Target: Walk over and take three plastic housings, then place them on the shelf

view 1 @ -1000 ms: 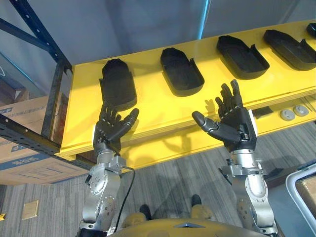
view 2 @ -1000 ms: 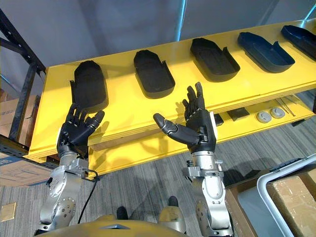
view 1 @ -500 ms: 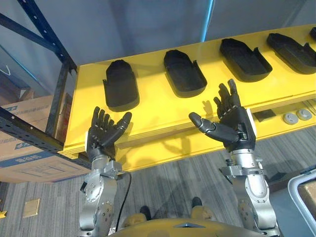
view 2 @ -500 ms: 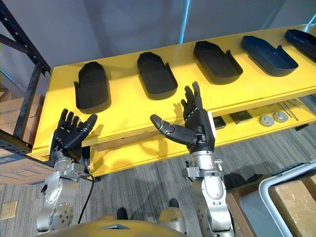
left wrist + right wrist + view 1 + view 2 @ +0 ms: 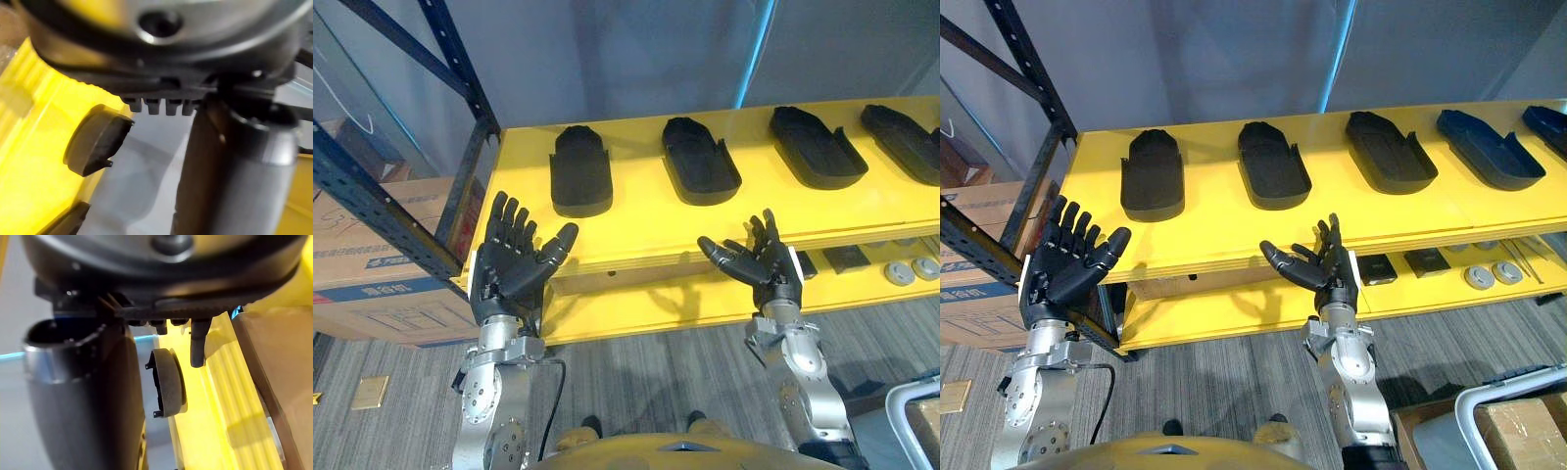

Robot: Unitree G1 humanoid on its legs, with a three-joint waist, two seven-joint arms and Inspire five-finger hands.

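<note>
Several black plastic housings lie in a row on the yellow shelf (image 5: 636, 230). The leftmost housing (image 5: 580, 183) and the second one (image 5: 701, 173) are nearest to me, and three more (image 5: 818, 147) (image 5: 906, 142) lie further right. My left hand (image 5: 514, 264) is open, palm inward, in front of the shelf's left front corner and holds nothing. In front of the shelf's front edge, below the second housing, my right hand (image 5: 759, 264) is open and holds nothing. One housing (image 5: 95, 139) shows past my left hand in the left wrist view. Another housing (image 5: 168, 382) shows in the right wrist view.
A dark rack upright (image 5: 460, 59) stands at the shelf's left end, with cardboard boxes (image 5: 382, 255) beside it. The lower yellow shelf (image 5: 1234, 304) holds black squares (image 5: 847, 258) and grey discs (image 5: 911, 271). A white-framed cart with a box (image 5: 1518, 411) is at lower right.
The camera has shifted and the shelf looks more level. My left hand has drawn back from the leftmost housing to the shelf's corner. My right hand has dropped below the front edge, palm flatter.
</note>
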